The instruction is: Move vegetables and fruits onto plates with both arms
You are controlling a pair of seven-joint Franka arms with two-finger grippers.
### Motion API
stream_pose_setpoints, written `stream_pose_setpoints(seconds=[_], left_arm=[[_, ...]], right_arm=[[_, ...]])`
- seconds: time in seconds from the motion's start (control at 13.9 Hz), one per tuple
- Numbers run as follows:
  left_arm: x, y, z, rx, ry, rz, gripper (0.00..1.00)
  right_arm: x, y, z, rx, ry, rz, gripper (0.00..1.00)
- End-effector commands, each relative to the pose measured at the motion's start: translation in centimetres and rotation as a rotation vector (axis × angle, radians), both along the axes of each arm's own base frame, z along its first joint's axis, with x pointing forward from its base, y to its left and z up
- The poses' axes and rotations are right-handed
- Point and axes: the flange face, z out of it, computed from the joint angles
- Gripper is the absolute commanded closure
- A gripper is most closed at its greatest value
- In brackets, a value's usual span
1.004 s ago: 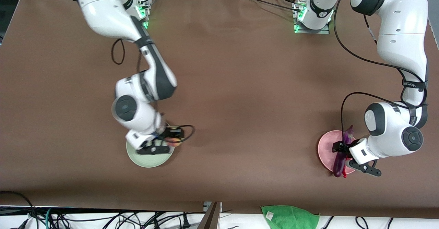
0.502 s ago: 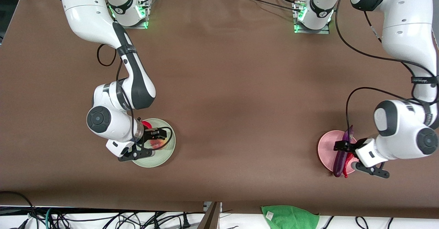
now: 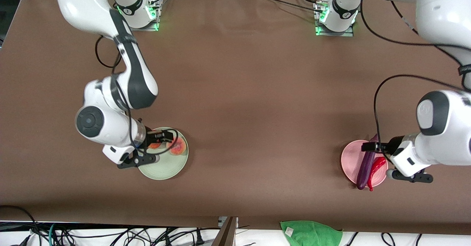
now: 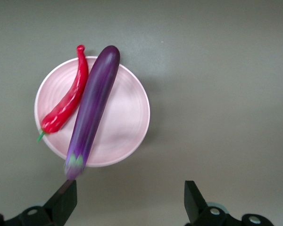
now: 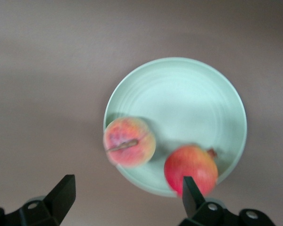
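Observation:
The pale green plate (image 3: 165, 170) (image 5: 188, 99) holds the fruits: a red pomegranate (image 3: 154, 145) (image 5: 191, 169) and a yellow-pink peach (image 3: 177, 148) (image 5: 129, 141). My right gripper (image 3: 156, 141) (image 5: 126, 197) hangs open above the plate's edge, holding nothing. On the pale pink plate (image 3: 349, 161) (image 4: 125, 117) lie the vegetables, a purple eggplant (image 3: 365, 167) (image 4: 92, 113) and a red chili pepper (image 3: 376, 167) (image 4: 66, 101) side by side. Both overhang the rim. My left gripper (image 3: 372, 147) (image 4: 129, 202) is open and empty above that plate's edge.
A green cloth (image 3: 311, 233) lies off the table's front edge, with cables along that edge. The arm bases (image 3: 335, 14) stand at the table's back edge. Brown tabletop (image 3: 257, 109) stretches between the two plates.
Both grippers have opened and lifted away. The right let go of the peach on the green plate. The left drew off the eggplant toward its own end of the table.

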Motion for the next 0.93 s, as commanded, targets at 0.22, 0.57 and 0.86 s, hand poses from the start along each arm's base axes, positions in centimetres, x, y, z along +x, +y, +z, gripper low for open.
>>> stream_pose_setpoints(seconds=[0.22, 0.57, 0.86], left_arm=[[-7.1, -1.7, 13.4, 0.094, -0.043, 0.095, 0.00], [-11.4, -0.6, 19.9, 0.098, -0.114, 0.121, 0.00], [-16.5, -1.1, 19.6, 0.116, -0.050, 0.110, 0.00]], right_arm=[[-6.9, -6.9, 14.1, -0.092, 0.084, 0.006, 0.00], [-15.1, -10.9, 17.7, -0.058, 0.070, -0.010, 0.00], [-14.9, -11.2, 18.5, -0.094, 0.048, -0.017, 0.00]])
